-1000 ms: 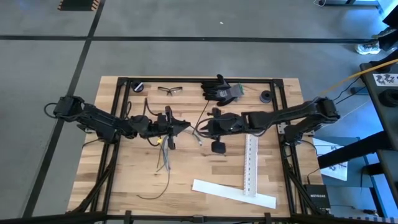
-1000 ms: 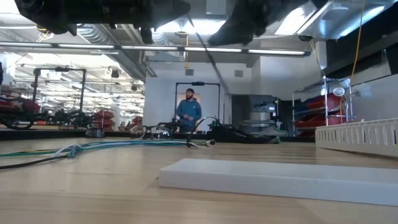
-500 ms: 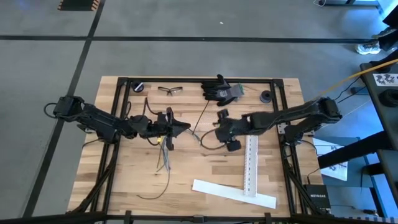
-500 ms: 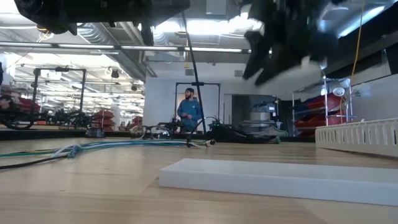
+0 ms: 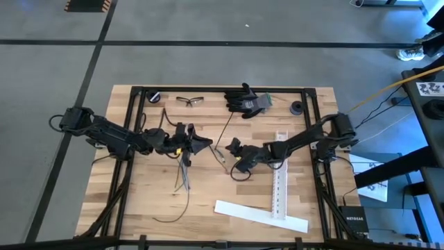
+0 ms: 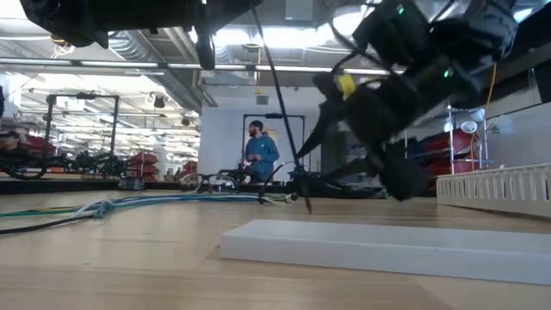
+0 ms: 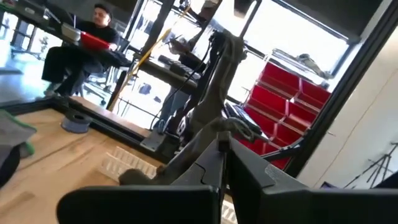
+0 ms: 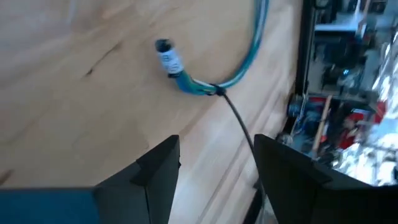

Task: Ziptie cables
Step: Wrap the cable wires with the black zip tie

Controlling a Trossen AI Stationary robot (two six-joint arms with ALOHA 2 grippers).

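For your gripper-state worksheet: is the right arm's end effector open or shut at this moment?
Open. In its wrist view the right end effector shows two dark fingers apart, bare wooden table between them, gripping nothing.

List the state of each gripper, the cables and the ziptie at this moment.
left gripper: raised over the table, shut on the ziptie.
right gripper: open, empty, low over the table near the cable ends.
cables: lying on the table, bundled near their end by the ziptie.
ziptie: straight, slanting between left gripper and table.

R claw open over wood table; blue cables w/ black ziptie at bundle end.
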